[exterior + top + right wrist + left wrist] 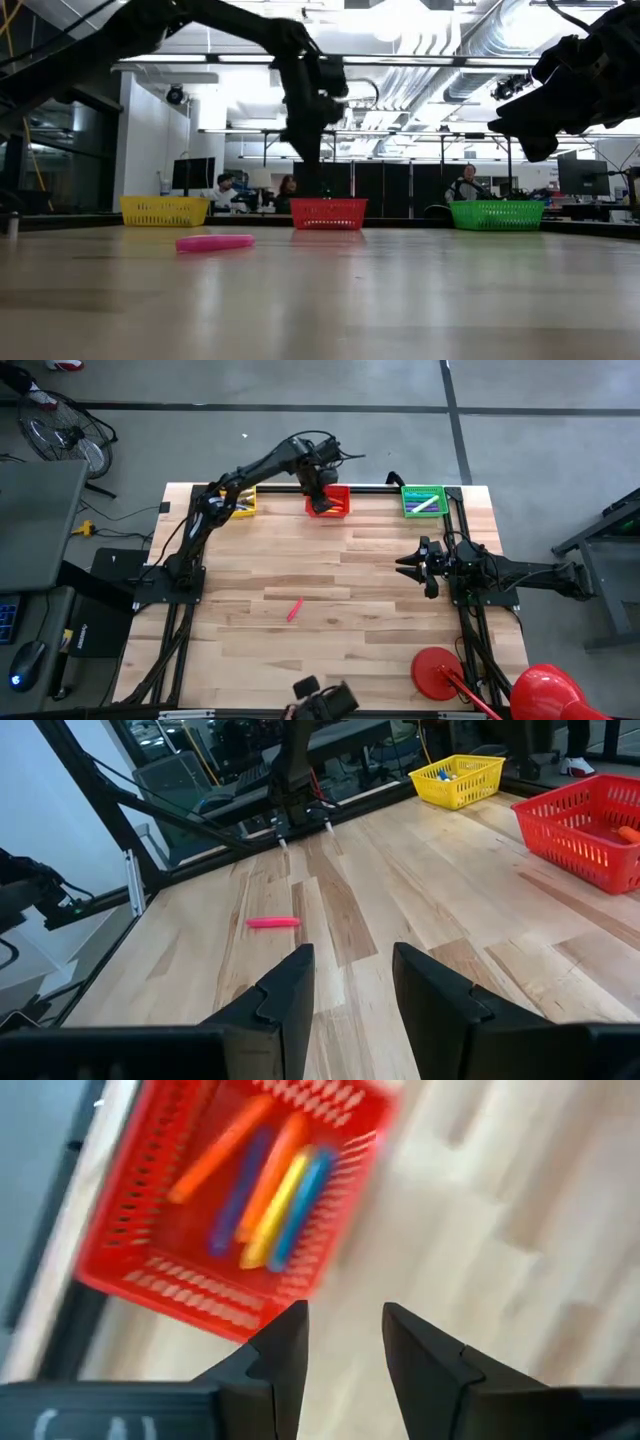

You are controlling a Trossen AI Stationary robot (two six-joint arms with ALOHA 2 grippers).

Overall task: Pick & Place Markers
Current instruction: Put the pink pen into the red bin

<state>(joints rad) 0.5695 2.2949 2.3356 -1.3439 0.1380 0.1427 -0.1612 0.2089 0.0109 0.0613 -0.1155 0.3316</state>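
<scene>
One pink marker [294, 609] lies flat on the bare wood near the table's middle, also seen in the low view [215, 242] and the right wrist view [272, 922]. Several orange, yellow, blue and purple markers [262, 1185] lie in the red basket [150, 1270] at the far edge [338, 503]. My left gripper [345, 1335] hovers open and empty over that basket's near rim [320, 495]. My right gripper [350, 982] waits open above the table's right side [410, 563], pointing toward the pink marker. The green basket [423, 500] holds a few markers.
The yellow basket [240, 501], red basket and green basket stand in a row along the far edge. A red round stand [437, 670] sits at the near right corner, a camera mount [322, 700] at the near edge. People sit in the room beyond [465, 185].
</scene>
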